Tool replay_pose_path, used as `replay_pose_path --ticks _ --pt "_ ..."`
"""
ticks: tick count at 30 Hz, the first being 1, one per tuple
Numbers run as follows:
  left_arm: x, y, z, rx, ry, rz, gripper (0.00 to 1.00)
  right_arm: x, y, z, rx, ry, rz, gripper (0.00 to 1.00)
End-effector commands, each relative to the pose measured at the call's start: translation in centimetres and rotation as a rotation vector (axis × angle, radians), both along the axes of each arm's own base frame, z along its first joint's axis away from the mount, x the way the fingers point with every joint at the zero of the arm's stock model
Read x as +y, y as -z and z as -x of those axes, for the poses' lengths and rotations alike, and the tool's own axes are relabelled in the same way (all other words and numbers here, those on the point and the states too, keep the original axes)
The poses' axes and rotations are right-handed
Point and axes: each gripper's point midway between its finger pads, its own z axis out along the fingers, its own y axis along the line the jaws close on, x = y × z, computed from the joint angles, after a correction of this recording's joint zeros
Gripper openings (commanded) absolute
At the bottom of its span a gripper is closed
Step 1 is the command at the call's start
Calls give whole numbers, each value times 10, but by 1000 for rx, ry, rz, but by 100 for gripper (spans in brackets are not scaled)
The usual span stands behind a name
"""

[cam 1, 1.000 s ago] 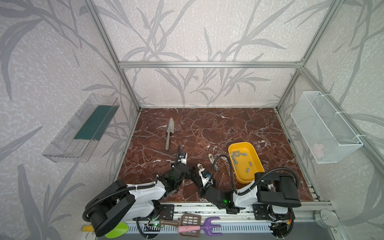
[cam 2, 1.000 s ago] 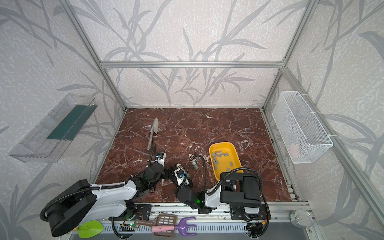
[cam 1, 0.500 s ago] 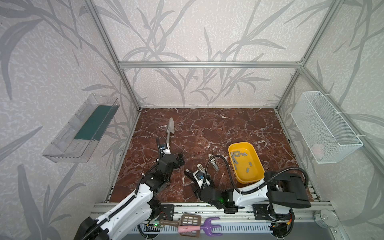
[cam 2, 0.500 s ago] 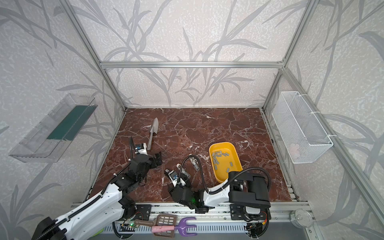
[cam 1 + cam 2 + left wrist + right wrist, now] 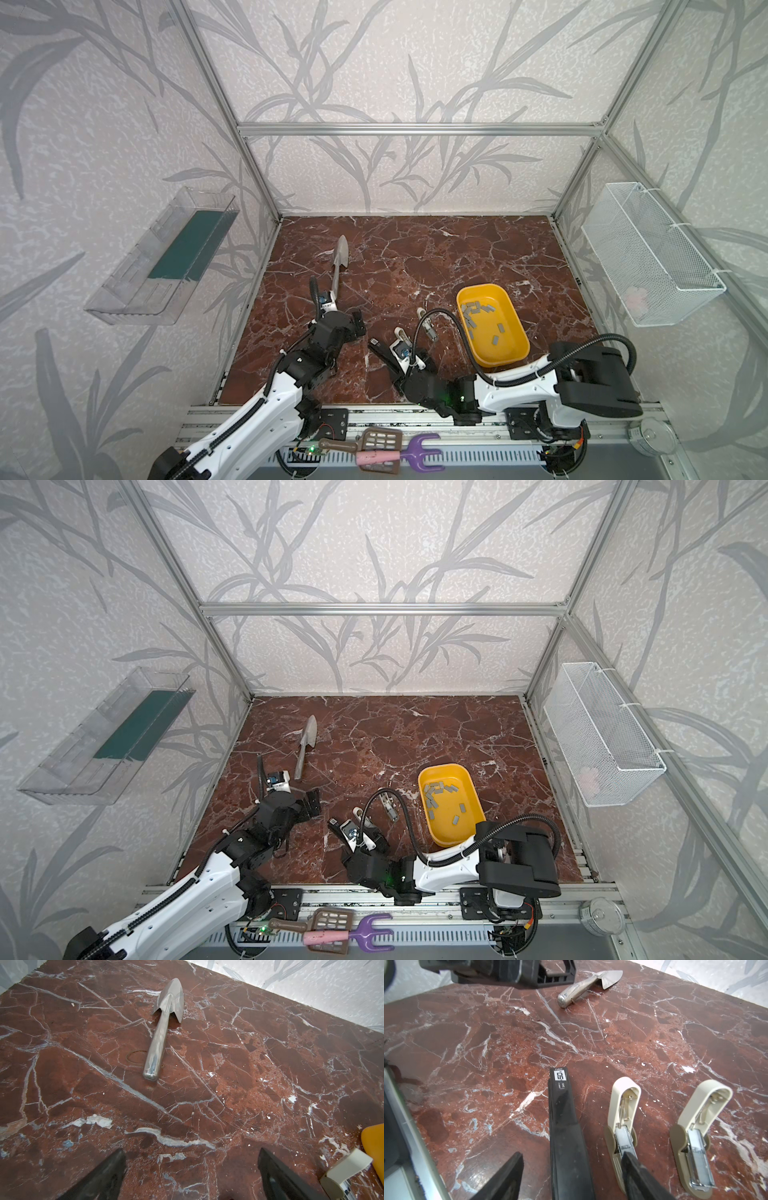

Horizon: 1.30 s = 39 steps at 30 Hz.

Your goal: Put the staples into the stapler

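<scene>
Here, stapler [image 5: 566, 1136] between spread right fingers [image 5: 504, 1176]

Staples [image 5: 478, 309] lie in the tray [image 5: 505, 349], the stapler [image 5: 383, 354] left of it, the trowel [image 5: 338, 266] behind left.

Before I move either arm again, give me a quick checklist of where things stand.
1. Right gripper open, straddling the stapler: ok.
2. Left gripper open and empty: ok.
3. Staples in the tray: ok.
4. Stapler opened for loading: cannot tell; only its black top shows.
5. Staple strip picked up: not ok.
6. Trowel clear of both grippers: ok.
</scene>
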Motion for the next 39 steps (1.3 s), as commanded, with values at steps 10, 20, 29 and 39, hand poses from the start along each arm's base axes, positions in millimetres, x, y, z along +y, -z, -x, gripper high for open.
replay_pose_path --ticks 10,20,29,39 --pt "20 -22 12 -17 -112 44 99 10 27 -19 16 77 43 40" --pt "29 -33 17 -70 -131 49 99 34 39 -42 70 191 53 21" --pt "20 -41 5 -62 -111 40 99 56 58 -73 161 309 79 19" --pt "15 -48 1 -106 -91 65 100 60 0 -54 96 148 -20 73"
